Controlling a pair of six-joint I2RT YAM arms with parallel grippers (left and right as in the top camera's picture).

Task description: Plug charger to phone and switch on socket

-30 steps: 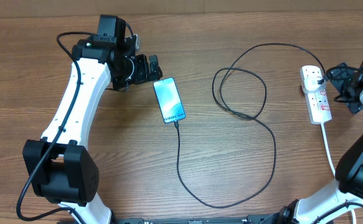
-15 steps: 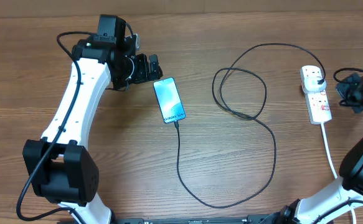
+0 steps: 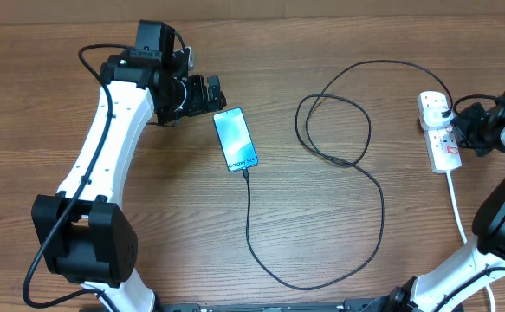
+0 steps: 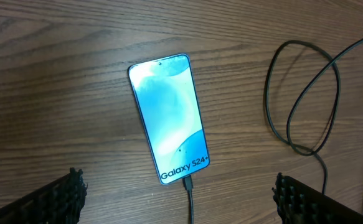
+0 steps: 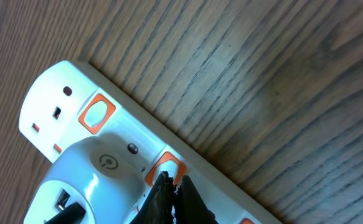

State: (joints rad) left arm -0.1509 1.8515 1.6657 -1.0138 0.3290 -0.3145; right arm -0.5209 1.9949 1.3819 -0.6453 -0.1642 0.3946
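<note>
right gripper (image 5: 170, 188) clenched, tips at socket (image 5: 47, 115) switch (image 5: 167, 167) | left gripper (image 3: 210, 92) spread beside phone (image 3: 236, 139) | risk: tips may slip off switch, shoving socket across table (image 5: 262, 74)

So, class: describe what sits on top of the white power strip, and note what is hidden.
A white adapter is plugged into the socket, hiding its outlet. The right end effector sits on an orange switch, partly covering it.
</note>
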